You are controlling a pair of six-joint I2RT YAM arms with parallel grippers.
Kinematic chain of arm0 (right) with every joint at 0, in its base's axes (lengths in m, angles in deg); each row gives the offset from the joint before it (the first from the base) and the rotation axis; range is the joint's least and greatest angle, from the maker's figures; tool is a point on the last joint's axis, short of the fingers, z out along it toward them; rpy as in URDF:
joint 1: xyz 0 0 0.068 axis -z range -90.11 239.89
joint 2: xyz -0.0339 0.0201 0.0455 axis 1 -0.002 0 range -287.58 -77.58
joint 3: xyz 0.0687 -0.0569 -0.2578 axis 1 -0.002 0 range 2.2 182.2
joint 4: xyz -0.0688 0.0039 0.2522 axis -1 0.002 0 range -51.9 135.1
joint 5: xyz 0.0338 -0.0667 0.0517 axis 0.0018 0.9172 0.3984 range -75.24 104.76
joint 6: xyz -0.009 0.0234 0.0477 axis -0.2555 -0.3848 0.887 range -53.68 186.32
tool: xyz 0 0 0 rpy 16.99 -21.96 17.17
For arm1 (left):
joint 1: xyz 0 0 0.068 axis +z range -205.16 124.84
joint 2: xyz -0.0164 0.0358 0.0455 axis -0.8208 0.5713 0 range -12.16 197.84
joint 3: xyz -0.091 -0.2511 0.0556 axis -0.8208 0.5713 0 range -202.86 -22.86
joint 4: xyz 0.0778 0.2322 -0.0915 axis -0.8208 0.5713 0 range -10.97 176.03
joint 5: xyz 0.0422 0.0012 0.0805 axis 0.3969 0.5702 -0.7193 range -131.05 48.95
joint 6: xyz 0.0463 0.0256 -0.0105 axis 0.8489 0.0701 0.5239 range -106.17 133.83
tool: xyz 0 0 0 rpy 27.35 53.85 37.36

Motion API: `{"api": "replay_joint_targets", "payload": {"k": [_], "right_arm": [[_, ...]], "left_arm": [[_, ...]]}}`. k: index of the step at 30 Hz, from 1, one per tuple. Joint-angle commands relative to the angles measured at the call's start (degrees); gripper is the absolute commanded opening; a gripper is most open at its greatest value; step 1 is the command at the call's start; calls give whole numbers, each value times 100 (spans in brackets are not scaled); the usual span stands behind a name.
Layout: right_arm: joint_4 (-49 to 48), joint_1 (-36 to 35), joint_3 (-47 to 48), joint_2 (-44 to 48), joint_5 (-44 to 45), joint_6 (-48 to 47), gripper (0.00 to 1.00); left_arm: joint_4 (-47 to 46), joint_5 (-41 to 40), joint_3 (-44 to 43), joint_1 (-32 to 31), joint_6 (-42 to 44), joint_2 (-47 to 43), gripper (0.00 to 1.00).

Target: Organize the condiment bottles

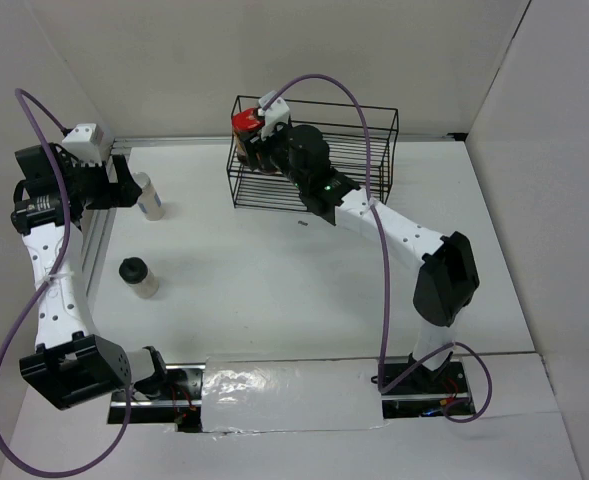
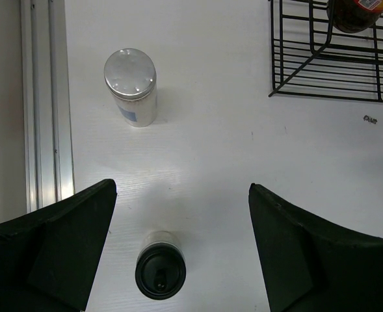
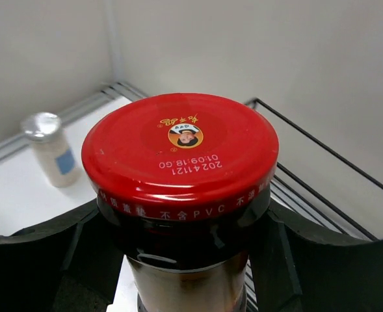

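Observation:
My right gripper [image 1: 256,138] is shut on a brown jar with a red lid [image 1: 246,123] and holds it upright at the left end of the black wire rack [image 1: 374,160]. In the right wrist view the lid [image 3: 181,146] fills the middle, between both fingers. I cannot tell whether the jar rests on the rack floor. A white bottle with a bluish label [image 1: 150,197] and a pale bottle with a black cap [image 1: 137,276] stand on the table at the left. My left gripper [image 2: 181,240] is open and empty, above the black-capped bottle [image 2: 160,273]. The second brown jar is partly in view in the rack.
The rack [image 2: 321,58] stands at the back centre against the wall. An aluminium rail [image 2: 45,104] runs along the table's left edge beside the white bottle [image 2: 131,84]. White walls close in the back and both sides.

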Motion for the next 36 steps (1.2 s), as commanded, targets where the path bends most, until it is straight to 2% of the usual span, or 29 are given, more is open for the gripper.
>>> {"api": "replay_joint_targets", "payload": {"k": [1, 3, 9, 17, 27, 36], "right_arm": [[-344, 125, 496, -184, 447, -42, 40], [-467, 178, 514, -307, 640, -7, 40], [-1608, 617, 154, -632, 140, 275, 40], [-2163, 934, 84, -1011, -202, 283, 40], [-3989, 1364, -558, -1520, -932, 828, 40], [-4756, 1619, -611, -2030, -1635, 1030, 46]], "left_arm": [[-237, 27, -81, 59, -36, 74, 95], [-237, 27, -46, 59, -36, 109, 95], [-290, 9, 51, 94, -19, 179, 95], [-316, -52, 59, 129, 8, 267, 96], [-387, -44, 104, 147, -10, 390, 99], [-466, -52, 218, 147, 16, 425, 99]]}}
